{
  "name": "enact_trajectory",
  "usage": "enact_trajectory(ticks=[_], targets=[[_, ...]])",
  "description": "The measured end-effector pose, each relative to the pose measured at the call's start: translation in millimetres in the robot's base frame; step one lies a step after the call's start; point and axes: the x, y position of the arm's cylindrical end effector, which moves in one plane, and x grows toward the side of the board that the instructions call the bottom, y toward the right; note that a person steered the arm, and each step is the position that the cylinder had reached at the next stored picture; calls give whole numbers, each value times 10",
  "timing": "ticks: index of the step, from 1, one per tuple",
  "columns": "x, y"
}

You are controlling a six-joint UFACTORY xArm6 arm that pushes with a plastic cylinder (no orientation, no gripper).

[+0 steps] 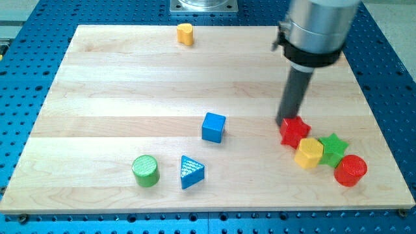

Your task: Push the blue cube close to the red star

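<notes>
The blue cube [213, 127] sits near the middle of the wooden board. The red star [294, 131] lies to the view's right of it, about a hand-width away. My tip [284, 121] rests at the red star's upper left edge, touching or nearly touching it, well to the right of the blue cube.
A yellow hexagonal block [309, 153], a green star [334, 148] and a red cylinder [351, 170] cluster just right of and below the red star. A blue triangle [190, 172] and a green cylinder [145, 171] lie at the lower left. A yellow block [186, 33] sits at the top edge.
</notes>
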Motion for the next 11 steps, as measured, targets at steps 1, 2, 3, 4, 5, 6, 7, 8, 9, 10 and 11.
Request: enact_trajectory(ticks=[1,2,3,4,5,6,7,8,9,10,11], targets=[[219,133],[219,-117],[-59,-455],[-563,-955],[-344,-1703],[137,-1629],[-11,-857],[-20,-102],[-20,-685],[21,-2028],[567,-3443]])
